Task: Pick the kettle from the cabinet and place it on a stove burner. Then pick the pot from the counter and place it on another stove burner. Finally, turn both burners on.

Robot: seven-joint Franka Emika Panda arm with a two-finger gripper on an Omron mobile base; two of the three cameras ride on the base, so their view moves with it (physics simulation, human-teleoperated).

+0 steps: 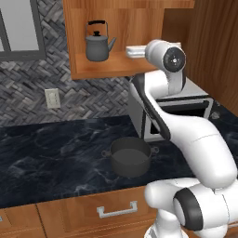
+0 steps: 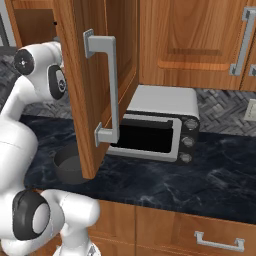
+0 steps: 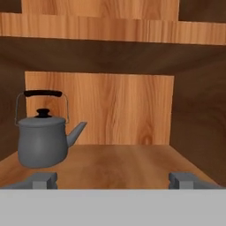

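Observation:
The small dark grey kettle (image 1: 98,44) stands upright on the shelf of the brown wall cabinet (image 1: 116,69), spout to the right. My gripper (image 1: 132,52) is at the right side of the niche, level with the shelf and apart from the kettle. In the hand view the kettle (image 3: 43,139) sits at the left on the shelf board (image 3: 128,159), and my gripper (image 3: 114,181) is open with nothing between its fingertips. The wide low pot (image 1: 131,155) rests on the black counter (image 1: 56,148) below, near the front edge; the cabinet door partly hides the pot (image 2: 67,165).
A silver toaster oven (image 2: 160,125) stands on the counter (image 2: 210,175) to the right of the pot. The open cabinet door (image 2: 75,100) with its long handle hangs over the pot. A wall outlet (image 1: 52,97) and brown drawers (image 1: 116,211) are nearby.

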